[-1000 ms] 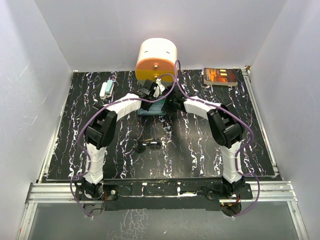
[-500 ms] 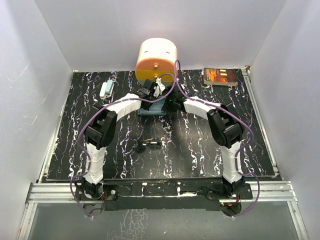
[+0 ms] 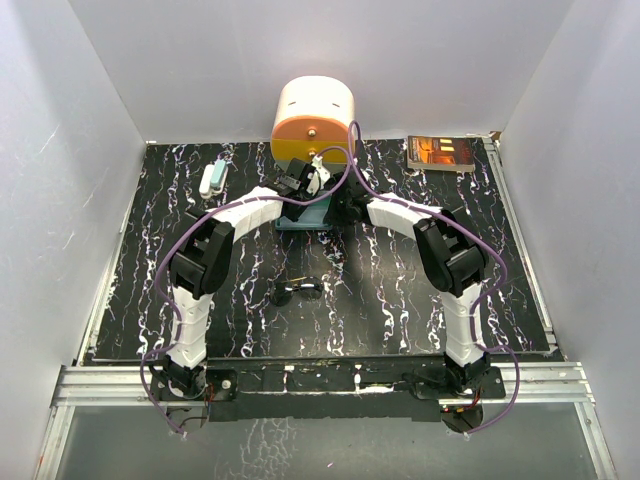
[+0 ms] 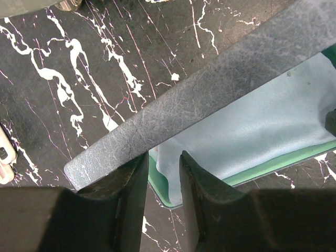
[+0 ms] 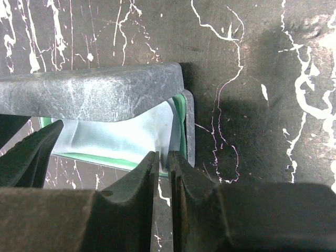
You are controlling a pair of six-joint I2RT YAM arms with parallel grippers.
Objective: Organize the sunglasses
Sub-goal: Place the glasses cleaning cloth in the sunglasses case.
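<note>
The book (image 3: 441,153) in the upper right of the overhead view carries cover print too small to read; nothing else shows lettering. A black table (image 3: 400,290), veined white like marble, sits boxed in by plain white walls (image 3: 200,60), with a cream drum (image 3: 315,125) capped in orange at top centre.

Just below the drum, my two arms meet at a rectangular case (image 4: 220,89). Its grey lid is scuffed and grainy, its lining is green, and a soft pale-blue cloth (image 4: 252,131) lies inside.

My left pincer (image 4: 161,160) stands slightly apart at the lid's edge, the case's green corner showing through the gap. My right pincer (image 5: 161,156) shows only a slit at the case's end; I cannot tell whether it grips.

The sunglasses (image 3: 298,291), thin, dark and folded, lie on bare table at frame centre, well apart from the case.
</note>
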